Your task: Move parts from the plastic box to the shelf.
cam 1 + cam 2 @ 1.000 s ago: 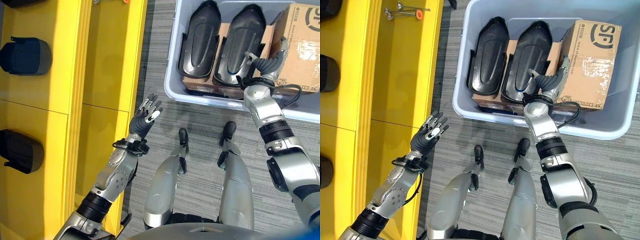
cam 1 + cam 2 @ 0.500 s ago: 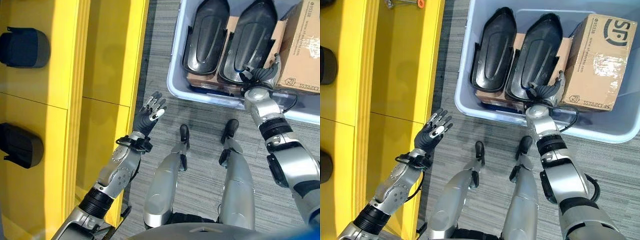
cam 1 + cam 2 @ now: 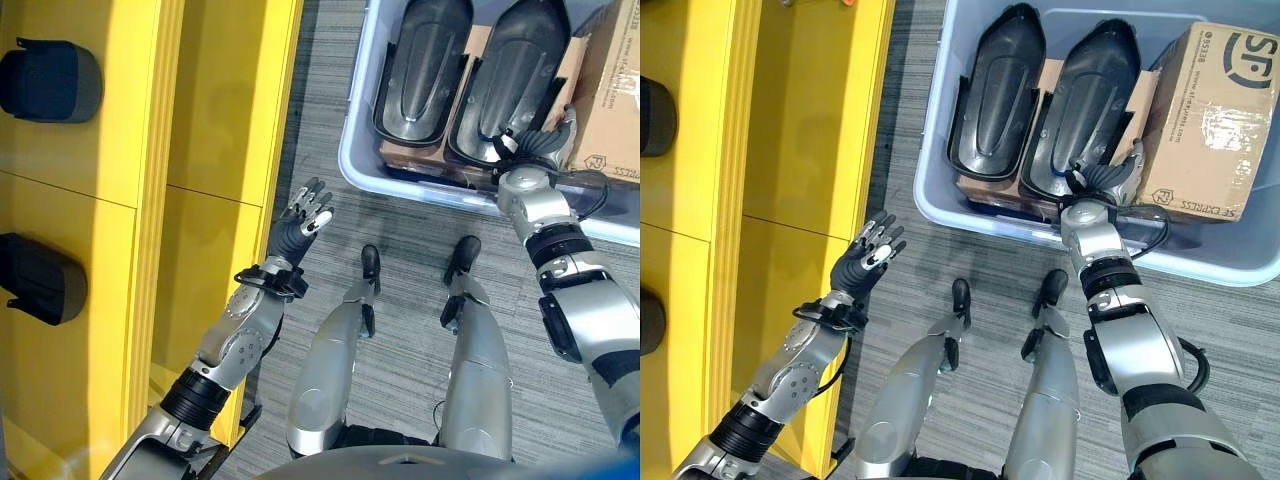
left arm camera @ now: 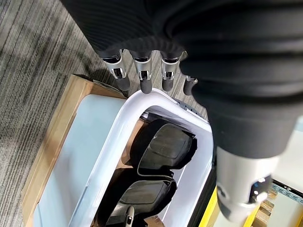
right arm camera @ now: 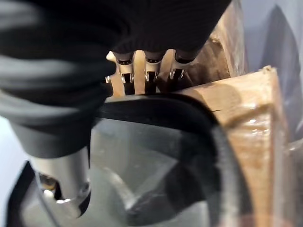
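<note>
A pale plastic box (image 3: pixel 930 200) on the floor holds two long black shell parts side by side, one on the left (image 3: pixel 998 90) and one on the right (image 3: pixel 1090 100). Both rest on cardboard. My right hand (image 3: pixel 535 148) is at the near end of the right part. In the right wrist view its fingers (image 5: pixel 149 78) reach down open just outside that part's black rim (image 5: pixel 180 113), with the thumb (image 5: pixel 66 184) on the near side. My left hand (image 3: pixel 305 212) hangs open beside the yellow shelf (image 3: pixel 210 120), holding nothing. Its fingers (image 4: pixel 142 80) point towards the plastic box (image 4: pixel 118 137).
A taped cardboard carton (image 3: pixel 1210 120) fills the box's right side, close against my right hand. Two dark parts (image 3: pixel 50 80) (image 3: pixel 40 280) lie on the yellow shelf at the left. Grey carpet runs between shelf and box.
My right hand's fingers, stretched up along the carton a second ago, have moved down, still open, to the near end of the right black part. The camera has shifted. The left hand stays open.
</note>
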